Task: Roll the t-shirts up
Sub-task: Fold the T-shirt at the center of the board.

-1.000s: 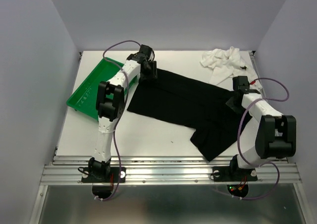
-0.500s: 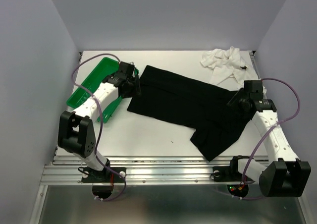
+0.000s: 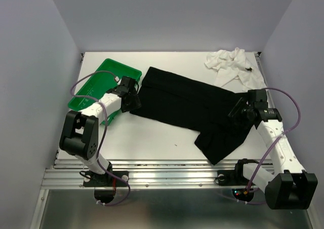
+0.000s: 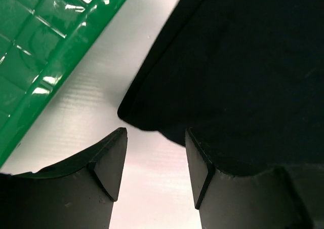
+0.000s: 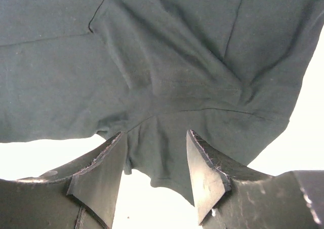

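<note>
black t-shirt flat, white t-shirt crumpled

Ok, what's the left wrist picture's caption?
Open jaws frame a corner of the black t-shirt, beside the green tray.

A white table bearing two shirts and a tray.
The black t-shirt lies spread flat across the middle. The white t-shirt sits crumpled at the far right corner, and the green tray sits far left, just beside the black cloth.
</note>
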{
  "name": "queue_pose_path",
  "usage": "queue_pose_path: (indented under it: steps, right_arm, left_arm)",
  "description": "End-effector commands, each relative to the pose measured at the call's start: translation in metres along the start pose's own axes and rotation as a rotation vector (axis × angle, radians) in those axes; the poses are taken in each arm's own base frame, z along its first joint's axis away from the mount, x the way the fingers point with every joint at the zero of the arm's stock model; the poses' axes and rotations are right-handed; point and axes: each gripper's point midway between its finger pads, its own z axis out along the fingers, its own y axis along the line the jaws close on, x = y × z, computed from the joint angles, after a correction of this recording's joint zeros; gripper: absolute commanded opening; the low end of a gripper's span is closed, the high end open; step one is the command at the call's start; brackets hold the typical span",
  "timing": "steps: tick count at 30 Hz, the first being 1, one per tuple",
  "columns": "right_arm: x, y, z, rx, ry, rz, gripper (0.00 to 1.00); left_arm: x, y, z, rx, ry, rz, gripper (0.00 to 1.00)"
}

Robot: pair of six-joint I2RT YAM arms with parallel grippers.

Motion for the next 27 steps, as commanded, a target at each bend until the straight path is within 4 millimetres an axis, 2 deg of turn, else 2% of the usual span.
queue_pose_path:
  steps: [1, 5, 9, 11, 15, 17, 18, 19, 21, 23, 24, 25, 27]
  right_arm:
    - [0.001, 0.01, -0.016, -0.051, 0.002, -0.037, 0.57]
    - [0.011, 0.015, -0.02, -0.08, 0.035, -0.047, 0.57]
    - [0.025, 0.018, -0.019, -0.09, 0.061, -0.073, 0.57]
    - [0.03, 0.019, -0.016, -0.087, 0.068, -0.088, 0.57]
    - [0.044, 0.034, -0.014, -0.079, 0.083, -0.143, 0.57]
    - [0.059, 0.045, -0.014, -0.089, 0.115, -0.195, 0.57]
    - [0.058, 0.045, -0.012, -0.062, 0.094, -0.193, 0.57]
    - [0.061, 0.048, -0.012, -0.059, 0.095, -0.204, 0.57]
    - [0.074, 0.049, -0.012, -0.034, 0.104, -0.234, 0.57]
    - [0.086, 0.042, -0.013, 0.004, 0.113, -0.254, 0.57]
    - [0.091, 0.038, -0.013, 0.02, 0.12, -0.255, 0.57]
    - [0.098, 0.031, -0.011, 0.041, 0.132, -0.257, 0.57]
    - [0.113, 0.02, -0.012, 0.069, 0.161, -0.242, 0.57]
  left_arm:
    - [-0.018, 0.0, 0.016, -0.039, -0.054, -0.048, 0.6]
    - [-0.009, 0.005, 0.022, -0.056, -0.033, -0.051, 0.6]
    - [0.001, 0.008, 0.024, -0.045, -0.023, -0.062, 0.67]
    - [0.003, 0.007, 0.028, -0.044, -0.013, -0.061, 0.67]
    - [0.006, 0.009, 0.036, -0.062, 0.006, -0.05, 0.66]
    - [0.008, 0.01, 0.039, -0.069, 0.014, -0.049, 0.64]
    - [0.008, 0.01, 0.041, -0.071, 0.016, -0.048, 0.62]
    - [0.007, 0.009, 0.042, -0.068, 0.018, -0.047, 0.55]
    - [0.009, 0.008, 0.044, -0.07, 0.028, -0.042, 0.45]
    - [0.003, 0.005, 0.041, -0.062, 0.021, -0.039, 0.13]
    - [0.001, 0.004, 0.04, -0.062, 0.017, -0.037, 0.04]
    - [-0.002, 0.003, 0.038, -0.061, 0.014, -0.034, 0.0]
    - [-0.008, 0.0, 0.033, -0.055, 0.002, -0.027, 0.0]
